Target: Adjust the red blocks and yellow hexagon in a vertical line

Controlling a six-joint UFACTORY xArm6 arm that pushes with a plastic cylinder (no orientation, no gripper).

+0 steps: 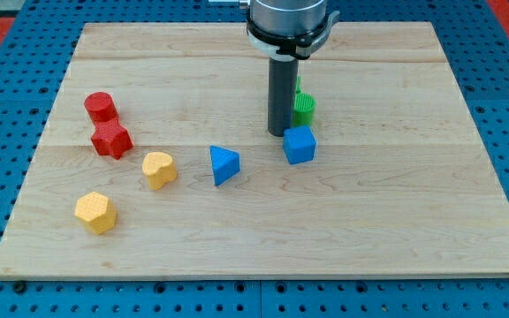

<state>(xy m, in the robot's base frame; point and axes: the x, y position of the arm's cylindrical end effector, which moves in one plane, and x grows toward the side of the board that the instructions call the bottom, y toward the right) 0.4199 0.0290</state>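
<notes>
The arm comes down from the view's top, a pale collar above a straight dark rod — upright, not tilted — and my tip (278, 133) rests on the board

Left side: red cylinder block (100, 107) just above red star block (110, 140).
Below-right of those: yellow heart-shaped block (158, 170), then yellow hexagon block (94, 212) lower left.

Wood board (369, 230) w/ 2 red, 2 yellow, 2 blue, green blocks.

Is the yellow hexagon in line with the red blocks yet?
Not in line: the yellow hexagon sits below the red blocks, offset slightly left.
</notes>
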